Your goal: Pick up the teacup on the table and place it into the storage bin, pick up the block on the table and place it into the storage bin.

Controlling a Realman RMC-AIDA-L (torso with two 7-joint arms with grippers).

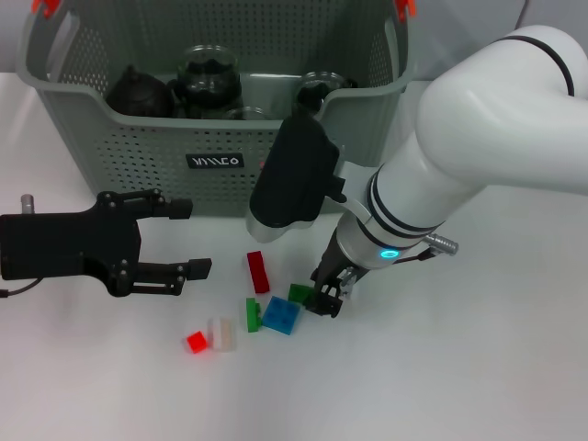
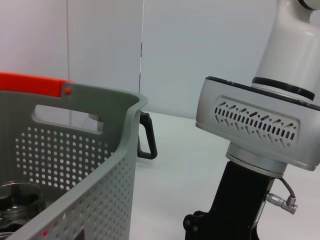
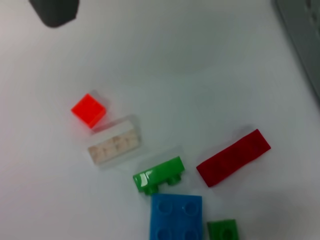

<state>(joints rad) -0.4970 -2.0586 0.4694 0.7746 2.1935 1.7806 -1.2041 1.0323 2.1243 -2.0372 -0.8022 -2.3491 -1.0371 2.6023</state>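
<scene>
Head view, item by item. Right gripper (image 1: 327,299): lowered to the white table (image 1: 478,367), its dark fingertips at the small dark green block (image 1: 299,293); the fingers are still partly apart, closing on that block. Right arm (image 1: 478,156): white, reaching in from the right and across the front of the storage bin (image 1: 138,156).

Left gripper (image 1: 175,239): black, held level above the table on the left, fingers apart with nothing between them; one finger points toward the bin's front wall, the other toward the blocks.

Blocks, loose on the table in front of the bin: blue square block (image 1: 280,315), just beside the dark green one; light green block (image 1: 251,314), touching or nearly touching the blue; dark red long block (image 1: 257,272), nearer the bin; pale translucent block (image 1: 221,333); bright red cube (image 1: 196,342), beside the pale one. The right wrist view repeats the same group: red cube (image 3: 88,110), pale block (image 3: 114,147), light green block (image 3: 159,175), long red block (image 3: 233,157), blue block (image 3: 176,217), dark green block (image 3: 223,232).

Storage bin: grey-green, perforated, orange clips at the rim, black label with white letters on the front wall. Inside it: a dark round teapot (image 1: 140,92), a glass pot (image 1: 208,72) and further glassware (image 1: 317,92) at the right. Left wrist view: bin wall (image 2: 75,150) with an orange clip, and a black handle (image 2: 147,137) behind its corner.
</scene>
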